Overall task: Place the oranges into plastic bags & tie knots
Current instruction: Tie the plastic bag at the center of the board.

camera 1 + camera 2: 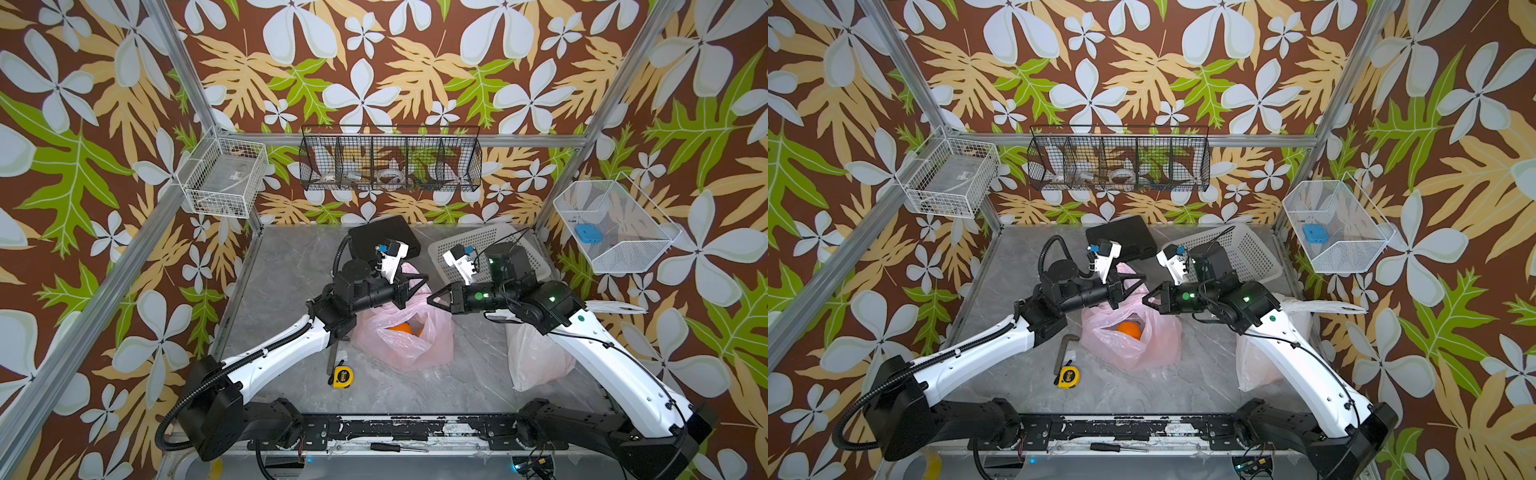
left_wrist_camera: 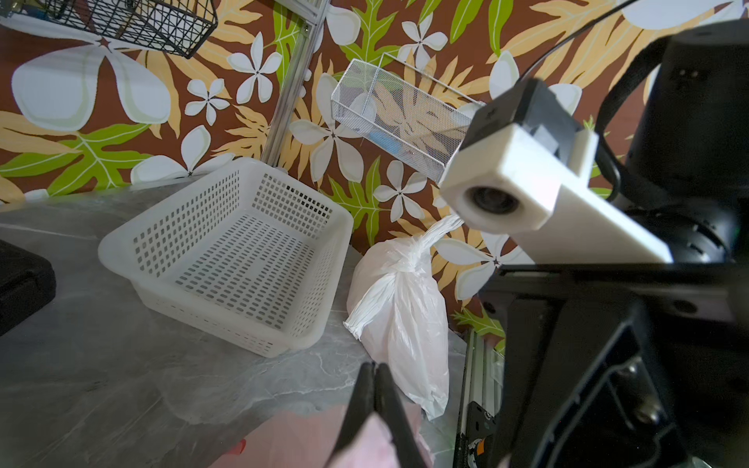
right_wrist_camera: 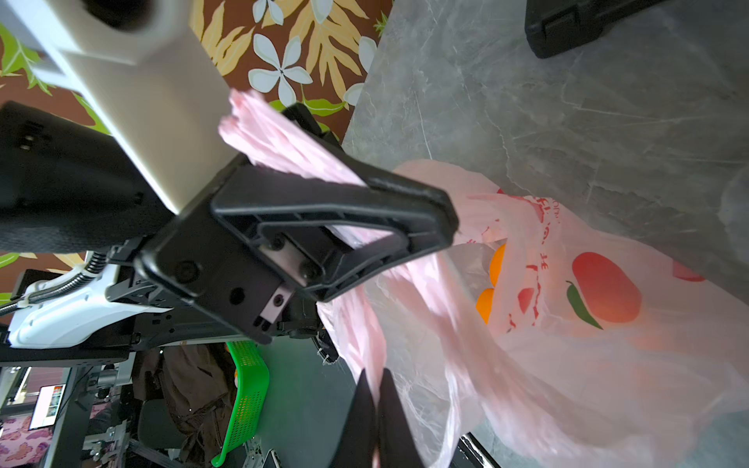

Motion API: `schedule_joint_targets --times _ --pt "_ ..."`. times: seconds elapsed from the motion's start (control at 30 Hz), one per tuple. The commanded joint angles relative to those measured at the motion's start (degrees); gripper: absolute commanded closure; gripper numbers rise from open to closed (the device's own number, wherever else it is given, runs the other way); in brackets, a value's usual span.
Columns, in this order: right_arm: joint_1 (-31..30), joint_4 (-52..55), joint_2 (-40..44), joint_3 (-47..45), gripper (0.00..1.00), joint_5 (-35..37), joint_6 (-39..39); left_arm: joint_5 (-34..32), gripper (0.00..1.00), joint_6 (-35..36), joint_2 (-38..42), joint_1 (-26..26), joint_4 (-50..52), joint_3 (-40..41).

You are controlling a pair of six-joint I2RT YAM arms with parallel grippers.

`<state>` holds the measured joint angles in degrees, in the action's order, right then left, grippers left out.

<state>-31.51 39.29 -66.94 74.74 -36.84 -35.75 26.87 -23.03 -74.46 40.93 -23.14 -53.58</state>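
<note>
Tip to tip above an open mouth, no knot made yet.

On the grey marbled worktop (image 1: 291, 270) the translucent pink plastic bag with red fruit prints (image 1: 407, 345) slumps centrally, bright round oranges (image 1: 1128, 328) showing inside. Its handles rise towards the back wall. The left pincer (image 1: 424, 279) is clamped tight on one bunched pink strip (image 3: 283, 150), and the right pincer (image 1: 432, 297) is pinched on a second stretch of pink film (image 3: 360, 336). The tips face each other, near but apart. We judge that crossing the strips comes next, with both arms equally near.
</note>
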Motion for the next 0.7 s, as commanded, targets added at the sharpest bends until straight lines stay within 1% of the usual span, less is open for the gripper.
schedule_joint_targets --times 0.0,0.1,0.17,0.2,0.27,0.33,0.43,0.6,0.67 --pt "1.6 1.3 0.2 0.3 1.00 0.7 1.3 9.0 1.00 5.9 1.4 0.0 -5.5 0.9" --pt "2.7 0.8 0.2 0.2 1.00 0.1 1.1 15.0 1.00 8.6 3.0 0.0 -8.8 3.0" --pt "2.7 0.9 -0.4 0.4 1.00 -0.5 1.1 17.6 0.99 9.6 3.5 0.0 -8.6 3.4" --pt "2.7 0.7 -0.5 0.3 1.00 -0.8 1.0 18.9 0.92 10.5 3.7 0.0 -7.9 3.3" --pt "2.7 0.3 -0.6 0.5 1.00 -1.1 0.8 20.1 0.88 12.7 3.8 0.0 -4.8 2.8" --pt "2.7 0.2 -0.6 0.7 1.00 -1.3 0.7 20.7 0.79 15.8 3.6 0.0 -0.4 2.0" --pt "2.7 0.2 -0.6 0.8 1.00 -1.6 0.7 18.6 0.70 20.3 3.5 0.0 6.3 0.6" --pt "2.7 0.4 0.0 0.9 1.00 -2.2 0.6 11.2 0.68 23.2 3.3 -0.1 11.7 -1.0" --pt "2.7 0.2 0.1 1.0 1.00 -2.3 0.4 9.7 0.68 24.0 3.2 0.0 12.9 -1.5"
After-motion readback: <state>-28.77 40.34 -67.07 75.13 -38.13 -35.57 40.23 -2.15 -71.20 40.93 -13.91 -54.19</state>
